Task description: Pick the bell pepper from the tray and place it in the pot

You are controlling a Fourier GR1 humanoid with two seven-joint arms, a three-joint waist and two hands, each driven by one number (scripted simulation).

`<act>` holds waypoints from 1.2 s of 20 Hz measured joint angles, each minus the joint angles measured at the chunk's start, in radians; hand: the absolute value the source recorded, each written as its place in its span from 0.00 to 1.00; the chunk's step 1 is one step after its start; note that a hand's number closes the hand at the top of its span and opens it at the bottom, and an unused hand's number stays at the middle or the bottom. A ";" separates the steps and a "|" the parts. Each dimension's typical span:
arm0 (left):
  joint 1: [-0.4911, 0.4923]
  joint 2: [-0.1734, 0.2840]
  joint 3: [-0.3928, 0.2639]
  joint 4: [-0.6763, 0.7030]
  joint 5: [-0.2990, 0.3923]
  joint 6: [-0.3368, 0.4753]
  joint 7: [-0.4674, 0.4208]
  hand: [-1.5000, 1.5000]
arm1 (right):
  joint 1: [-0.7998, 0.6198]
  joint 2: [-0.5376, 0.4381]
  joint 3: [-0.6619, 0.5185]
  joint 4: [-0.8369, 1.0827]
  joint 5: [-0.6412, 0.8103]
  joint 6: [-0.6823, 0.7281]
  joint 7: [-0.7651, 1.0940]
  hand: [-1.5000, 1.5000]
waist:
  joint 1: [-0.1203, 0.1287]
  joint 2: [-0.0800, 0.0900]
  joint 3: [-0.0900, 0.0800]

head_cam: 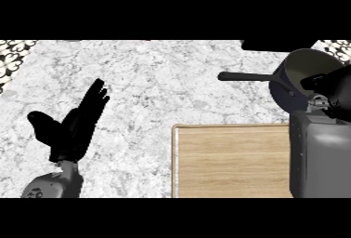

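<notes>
The counter [158, 83] is a pale, grey-veined marble slab that fills most of the head view, with a patterned black-and-white surface showing past its far left and far right corners. A light wooden tray [230, 160] lies flat on the counter toward the near edge, right of the middle; its left rim is a paler strip, and its visible surface is bare wood. At the counter's far right corner stands a dark pot [302, 76] with a dark grey-olive inside wall, its long black handle [247, 76] pointing left over the marble. The right hand [336, 90] is over the pot's right side, at the end of a broad grey forearm [319, 155] that comes up from the near edge and covers the tray's right part and the pot's near rim. Only a dark mass of that hand shows above the pot, with a short black part jutting left over the opening, so I cannot tell whether its fingers are curled or straight, nor whether they hold anything. The bell pepper cannot be made out anywhere: it is not on the visible part of the tray, and if it is in the right hand or in the pot it is hidden. The left hand [72, 125] rests over the counter's left side, well apart from the tray, open, fingers straight and close together pointing toward the far edge, thumb spread out to the left.
</notes>
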 measured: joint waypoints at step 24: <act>-0.062 -0.021 -0.005 0.030 -0.006 0.007 0.003 0.50 | -0.461 0.000 -0.479 0.427 0.166 -0.033 0.029 1.00 | 0.016 0.018 0.013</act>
